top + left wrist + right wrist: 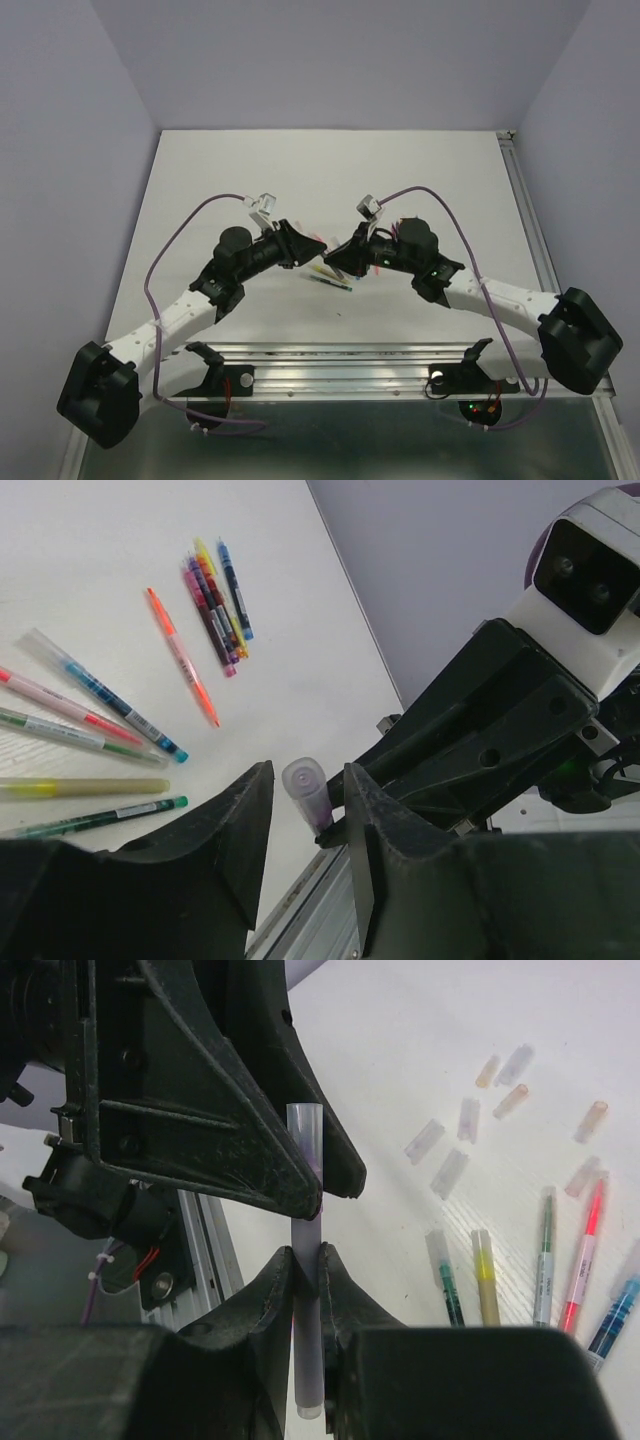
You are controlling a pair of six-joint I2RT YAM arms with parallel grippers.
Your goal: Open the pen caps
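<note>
Lilac pen [308, 1360], centre frame, sits clenched in our right gripper [308, 1257]; our left gripper [308, 800] straddles its cap [304, 1125], jaws slack. We judge a skewed pull could drag the whole pen loose.

Eight loose caps [468, 1118] lie flat and scattered on the table [420, 1030], none touching; short translucent tubes, clear, pinkish or orange-tinted. A ninth cap [305, 1135], pale purple, stands upright off the table, in line with its pen [308, 1350].

L fingers [298, 246] | R fingers [345, 260] | close together | by pens [331, 280]
</note>
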